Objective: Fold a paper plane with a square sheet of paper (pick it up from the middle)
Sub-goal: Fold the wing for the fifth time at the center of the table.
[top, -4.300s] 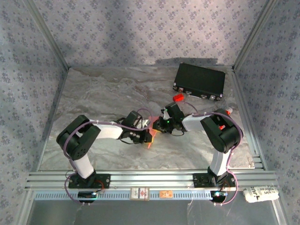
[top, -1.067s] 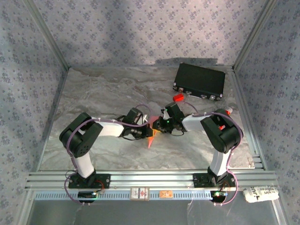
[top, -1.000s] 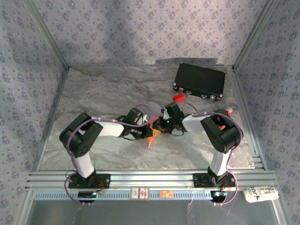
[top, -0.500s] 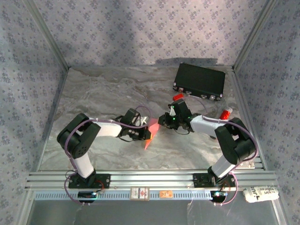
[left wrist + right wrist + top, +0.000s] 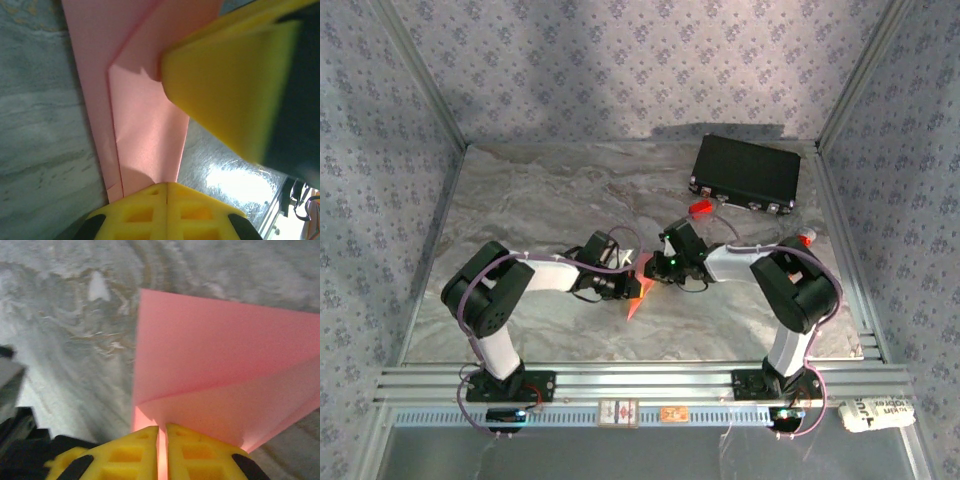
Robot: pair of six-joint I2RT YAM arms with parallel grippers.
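Salmon-pink paper plane (image 5: 200,365); grey marbled table (image 5: 540,190); black case (image 5: 745,170).

Marble table (image 5: 520,200) bears a black case (image 5: 746,172) and red block (image 5: 700,208).

In the top view, most of the pink paper (image 5: 636,300) is covered by the left gripper (image 5: 632,285) and the right gripper (image 5: 654,268), and its folds are too small to be made out. In the left wrist view it is cut off at 12 o'clock and overlapped at 2 o'clock by a blurred yellow finger (image 5: 225,85). In the right wrist view it is cut off at 3 o'clock, and its near end is hidden behind the fingers (image 5: 127,450) at 6 o'clock.
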